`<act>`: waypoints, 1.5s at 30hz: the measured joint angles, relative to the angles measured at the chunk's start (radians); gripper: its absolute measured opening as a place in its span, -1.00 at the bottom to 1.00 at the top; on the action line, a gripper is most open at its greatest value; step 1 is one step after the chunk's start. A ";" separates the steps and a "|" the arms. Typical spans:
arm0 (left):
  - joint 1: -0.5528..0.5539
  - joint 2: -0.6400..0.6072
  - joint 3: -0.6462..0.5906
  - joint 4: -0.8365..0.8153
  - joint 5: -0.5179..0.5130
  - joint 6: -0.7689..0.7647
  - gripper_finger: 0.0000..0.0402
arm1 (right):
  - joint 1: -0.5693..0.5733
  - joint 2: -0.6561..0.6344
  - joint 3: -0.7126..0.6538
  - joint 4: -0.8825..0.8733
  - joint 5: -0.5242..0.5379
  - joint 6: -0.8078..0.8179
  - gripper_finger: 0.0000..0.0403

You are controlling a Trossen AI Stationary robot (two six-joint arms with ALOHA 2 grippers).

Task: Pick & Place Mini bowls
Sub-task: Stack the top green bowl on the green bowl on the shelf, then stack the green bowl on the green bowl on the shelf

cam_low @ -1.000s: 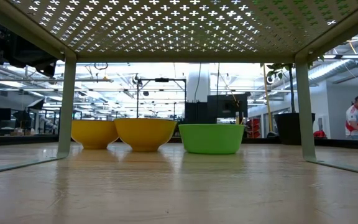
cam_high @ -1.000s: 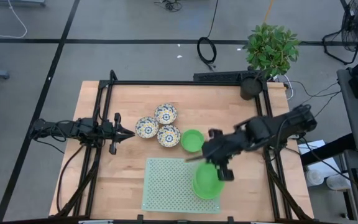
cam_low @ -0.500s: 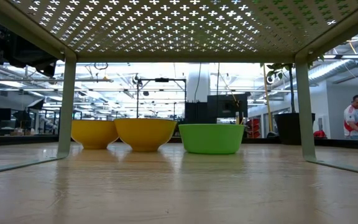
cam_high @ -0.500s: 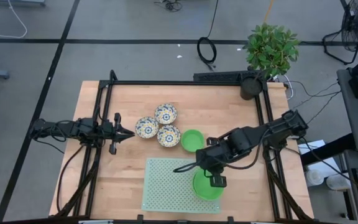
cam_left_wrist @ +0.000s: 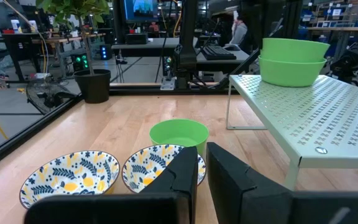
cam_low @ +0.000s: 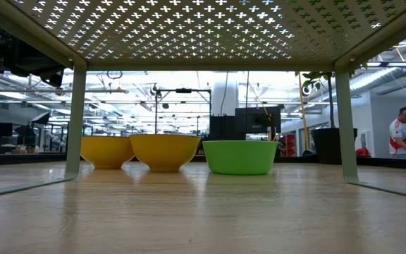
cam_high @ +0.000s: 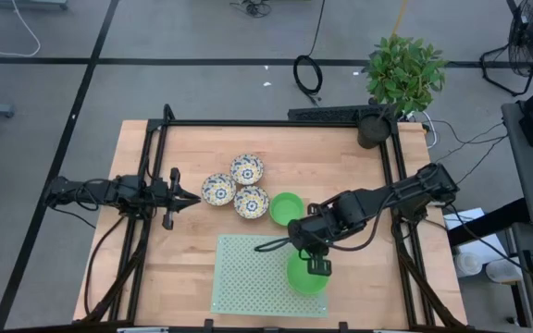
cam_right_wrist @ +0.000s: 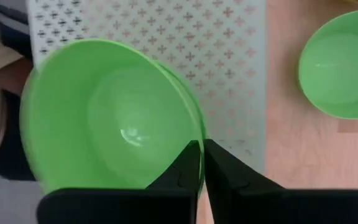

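Two plain green mini bowls (cam_high: 303, 277) sit nested on the pale-green perforated mat (cam_high: 248, 273), a raised shelf on legs. My right gripper (cam_high: 313, 263) hangs over them, shut on the upper bowl (cam_right_wrist: 114, 118). A third green bowl (cam_high: 287, 208) rests base-down on the wood beside three floral bowls (cam_high: 218, 190) (cam_high: 246, 169) (cam_high: 251, 202). My left gripper (cam_high: 189, 197) waits shut at the table's left, touching nothing. The low view shows the table bowls (cam_low: 240, 156) from under the shelf. My right gripper pinches the upper green bowl's rim (cam_right_wrist: 197, 135) on its far-right side, one finger inside the bowl and one outside. The fingers come from above, pointing down. The bowl sits upright, nested in the lower green bowl (cam_right_wrist: 182, 87), which rests on the mat.
A potted plant (cam_high: 401, 79) stands at the table's far right corner. A black frame (cam_high: 276, 123) runs along the table's edges. Bare wood lies along the far half and left of the mat. A person (cam_low: 404, 134) shows in the room beyond.
My right gripper has come down, carrying the green bowl. The bowl, held above the mat a second ago, now sits nested in the other green bowl on the mat.
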 joint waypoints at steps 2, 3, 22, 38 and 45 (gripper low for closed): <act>0.000 0.000 0.000 0.000 0.000 0.000 -0.81 | 0.001 0.000 0.000 0.005 -0.034 0.000 -0.89; 0.000 0.000 0.000 0.000 0.000 0.000 -0.81 | 0.001 0.000 0.000 0.005 -0.048 0.000 -0.87; 0.000 0.000 0.000 0.000 0.000 0.000 -0.81 | -0.093 -0.087 0.000 0.057 0.015 -0.085 -0.61; 0.000 0.000 0.000 0.000 0.000 0.000 -0.81 | -0.362 -0.110 -0.263 0.250 0.218 -0.445 0.07; 0.000 0.000 0.000 0.000 0.000 0.000 -0.81 | -0.479 -0.110 -0.456 0.438 0.096 -0.494 0.19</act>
